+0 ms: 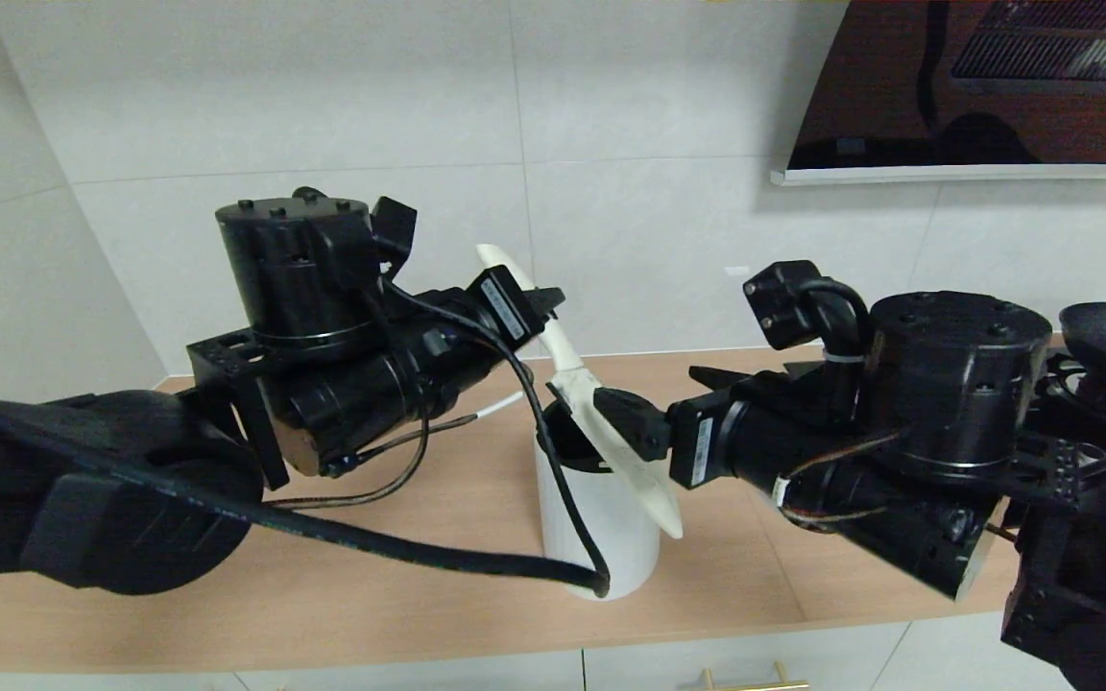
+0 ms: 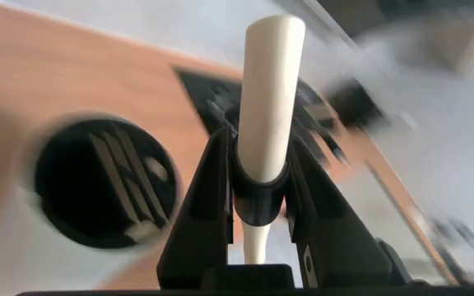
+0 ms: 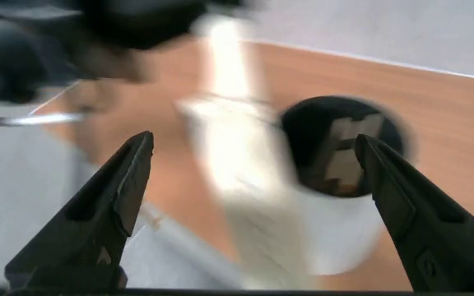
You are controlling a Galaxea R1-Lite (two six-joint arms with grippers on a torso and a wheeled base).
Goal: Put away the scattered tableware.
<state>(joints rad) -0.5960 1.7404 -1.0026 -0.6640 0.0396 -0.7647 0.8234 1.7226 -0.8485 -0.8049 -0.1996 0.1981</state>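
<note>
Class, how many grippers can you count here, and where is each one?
2. The left gripper is shut on the handle of the white knife, over the white holder. The right gripper is open, with the blade between its fingers.

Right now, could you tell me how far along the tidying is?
Done: nothing I can confirm; what sits inside the white holder is unclear. In hand: the left gripper is shut on the handle of a cream knife, which is tilted above the holder with its blade hanging in front of the holder's wall. The right gripper is open around the blade. Left: getting the knife into the holder on the wooden counter.
</note>
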